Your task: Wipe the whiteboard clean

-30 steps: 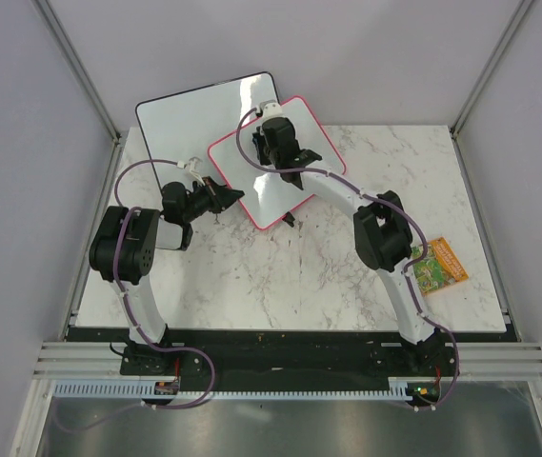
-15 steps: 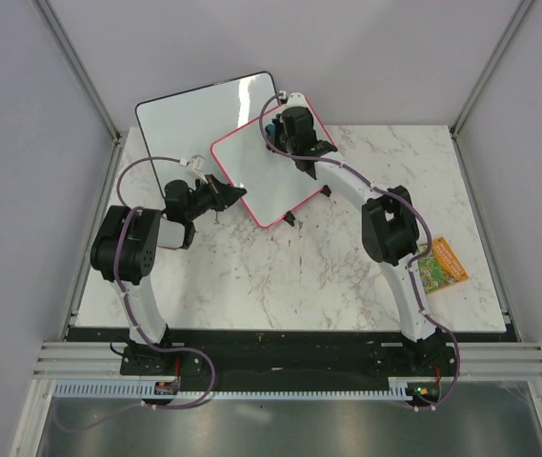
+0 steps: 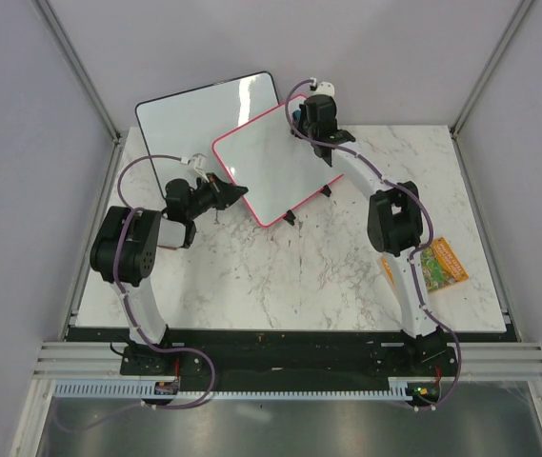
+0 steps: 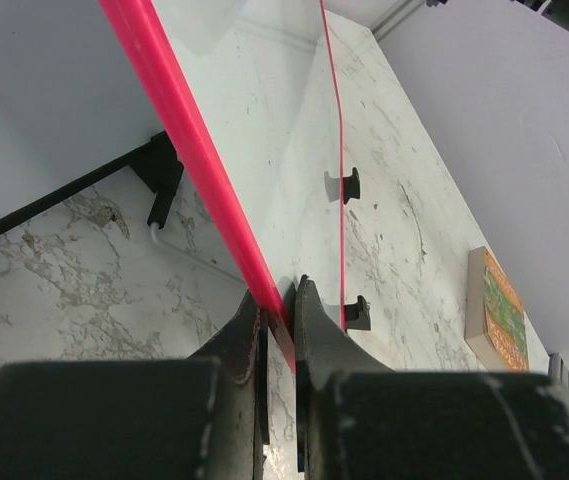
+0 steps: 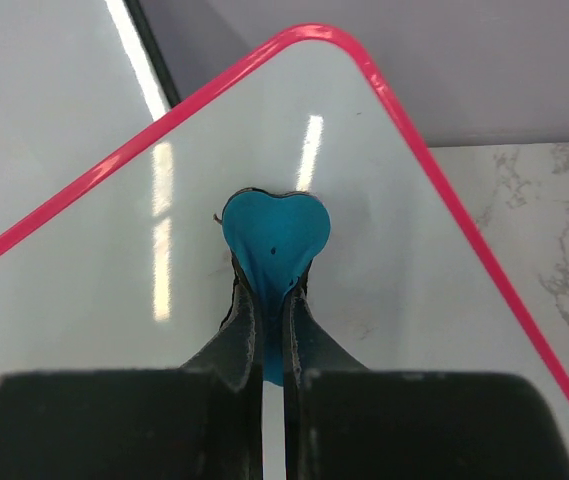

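Note:
The whiteboard [image 3: 272,169], pink-framed with small black feet, stands tilted on the marble table. Its face looks white in every view, with no writing showing. My left gripper [image 3: 230,193] is shut on its lower left edge; in the left wrist view the pink frame [image 4: 179,110] runs down into the closed left gripper [image 4: 282,312]. My right gripper [image 3: 301,124] is at the board's top right corner, shut on a blue heart-shaped eraser [image 5: 275,234]. The right wrist view shows that gripper [image 5: 274,292] holding the eraser against the white surface [image 5: 404,260].
A larger black-framed whiteboard [image 3: 204,109] leans at the back, partly behind the pink one. A green and orange packet [image 3: 439,265] lies at the table's right side, also the packet [image 4: 496,318] in the left wrist view. Grey walls enclose the marble table [image 3: 299,276].
My right gripper has swept with the eraser from the board's middle up and right to its top right corner. The board has turned slightly. The left gripper has held still.

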Tool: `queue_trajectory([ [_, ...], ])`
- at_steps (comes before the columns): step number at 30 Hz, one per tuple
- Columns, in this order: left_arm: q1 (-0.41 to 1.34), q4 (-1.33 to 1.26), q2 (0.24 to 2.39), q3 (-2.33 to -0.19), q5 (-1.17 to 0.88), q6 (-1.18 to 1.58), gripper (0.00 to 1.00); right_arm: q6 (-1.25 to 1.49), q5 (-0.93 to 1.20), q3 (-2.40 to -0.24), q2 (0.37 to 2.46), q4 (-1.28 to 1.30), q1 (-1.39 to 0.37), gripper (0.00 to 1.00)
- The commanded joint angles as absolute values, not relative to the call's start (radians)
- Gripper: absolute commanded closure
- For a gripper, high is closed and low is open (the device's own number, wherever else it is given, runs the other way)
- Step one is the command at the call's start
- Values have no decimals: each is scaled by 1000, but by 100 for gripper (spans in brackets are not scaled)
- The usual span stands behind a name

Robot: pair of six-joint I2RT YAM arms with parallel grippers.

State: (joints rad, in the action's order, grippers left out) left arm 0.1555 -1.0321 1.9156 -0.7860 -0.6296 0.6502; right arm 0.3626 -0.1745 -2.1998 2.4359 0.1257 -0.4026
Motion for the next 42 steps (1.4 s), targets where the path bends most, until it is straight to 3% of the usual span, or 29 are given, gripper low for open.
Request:
queue_trajectory([
  [1, 216, -1051, 1893, -798, -738, 373, 98, 316, -316, -2223, 2553, 316, -342, 100],
  [13, 225, -1028, 1888, -804, -730, 356, 98, 244, -26, -2171, 2546, 308, -357, 100],
  [24, 230, -1022, 1885, -807, -726, 348, 98, 199, 31, -1862, 2393, 203, -558, 100],
  [31, 232, -1019, 1884, -805, -724, 345, 98, 184, 84, -1922, 2427, 274, -698, 100],
  [35, 233, -1015, 1882, -807, -721, 342, 98, 167, 32, -1974, 2465, 314, -764, 100],
  [42, 235, -1014, 1881, -805, -723, 339, 98, 201, -176, -2006, 2470, 302, -687, 100],
])
